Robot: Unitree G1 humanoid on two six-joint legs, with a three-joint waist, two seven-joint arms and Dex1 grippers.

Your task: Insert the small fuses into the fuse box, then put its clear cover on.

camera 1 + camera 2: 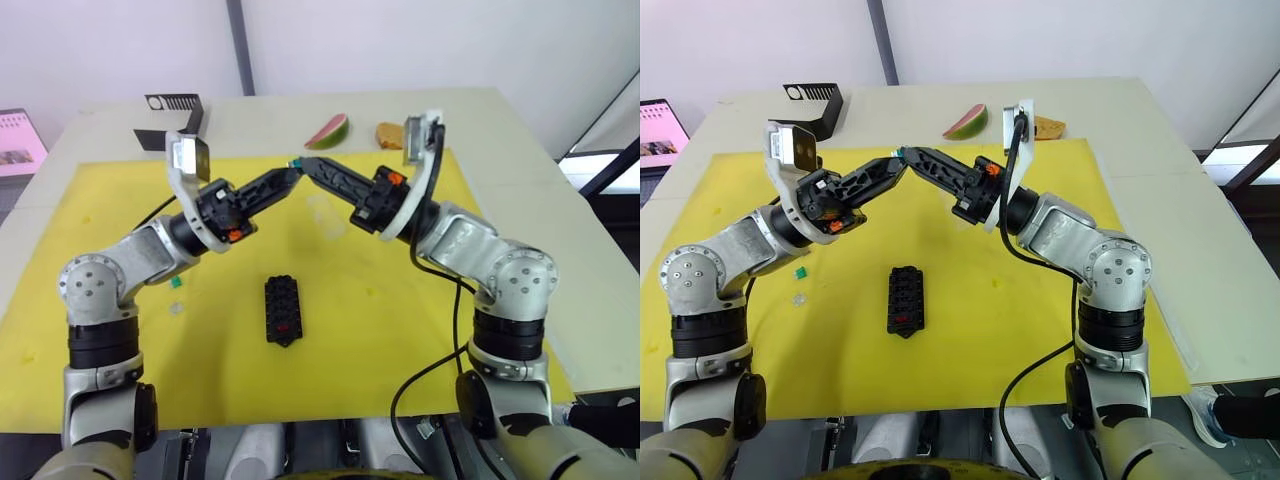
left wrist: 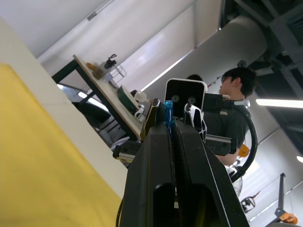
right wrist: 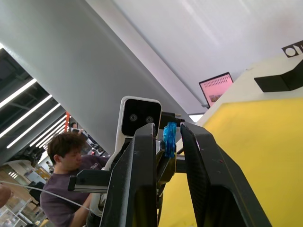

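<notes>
The fuse box lies nearest you on the yellow mat, pointed end toward you, black, two rows of slots, one slot already showing red. To its left on the mat sit a green fuse and a clear one, both well apart from the box.

Further out, above the mat, the two grippers meet tip to tip. The left gripper is pressed together on a blue fuse, which pokes out beyond its tips; the right gripper has its fingers apart, one on each side of that same fuse (this looks like a hand-over). Close the right only once the fuse sits squarely between its pads, and let the left release after that, or the tiny translucent piece may twist or drop.

The clear cover seems to lie faintly on the mat under the grippers. At the far edge of the worktop are a black bracket and a melon slice.
</notes>
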